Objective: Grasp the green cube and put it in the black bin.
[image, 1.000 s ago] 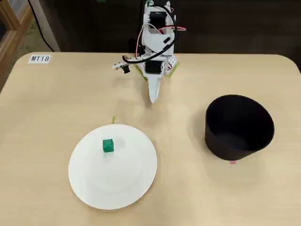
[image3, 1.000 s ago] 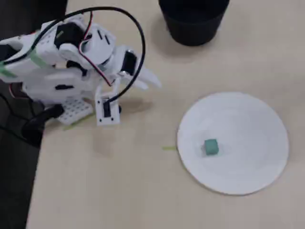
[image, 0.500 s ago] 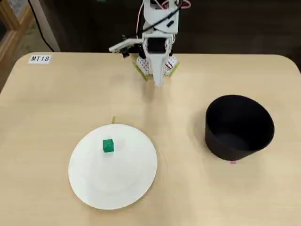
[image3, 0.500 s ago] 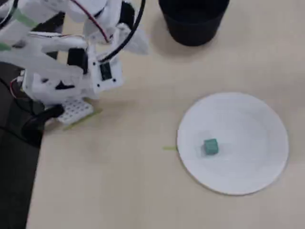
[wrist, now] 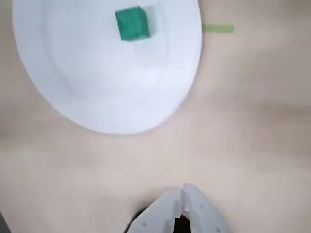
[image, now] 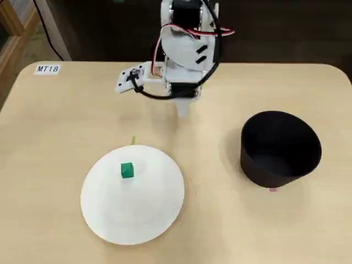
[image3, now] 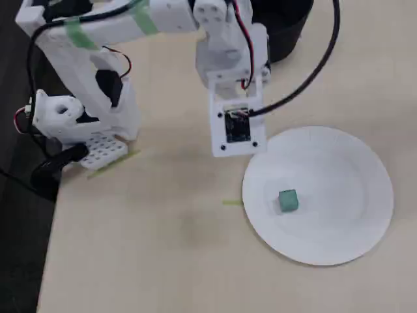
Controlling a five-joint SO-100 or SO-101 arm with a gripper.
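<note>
A white robot arm (image3: 163, 39) with green tape bands reaches from its base at the left of the frame toward the centre, over a pale wooden bench (image3: 150, 248). At lower right, a white plate (image3: 339, 228) holds a small green cube (image3: 288, 201) left of its centre. The black bin (image3: 287, 23) shows partly at the top edge, behind the arm.

A pale wooden worktop (image: 66, 121) with rounded corners is sitting before a dark wall. A white label (image: 46, 69) is lying near its corner, and wooden furniture (image: 14, 25) is standing alongside.
</note>
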